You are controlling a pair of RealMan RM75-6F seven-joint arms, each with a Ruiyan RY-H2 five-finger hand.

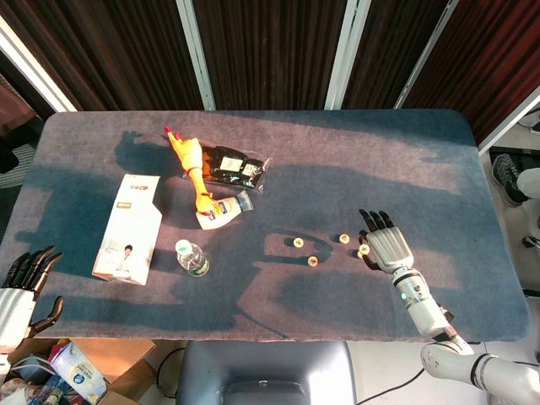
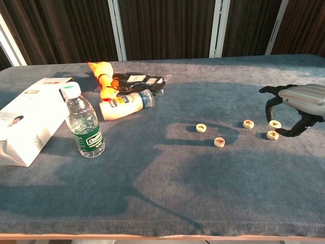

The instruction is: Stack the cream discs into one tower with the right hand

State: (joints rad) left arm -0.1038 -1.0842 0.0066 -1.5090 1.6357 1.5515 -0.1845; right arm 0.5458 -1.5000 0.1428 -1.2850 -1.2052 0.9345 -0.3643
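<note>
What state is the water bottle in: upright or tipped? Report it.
Upright. In the chest view the water bottle stands on its base on the table, white cap on top and label band level; the head view shows its cap from above.
</note>
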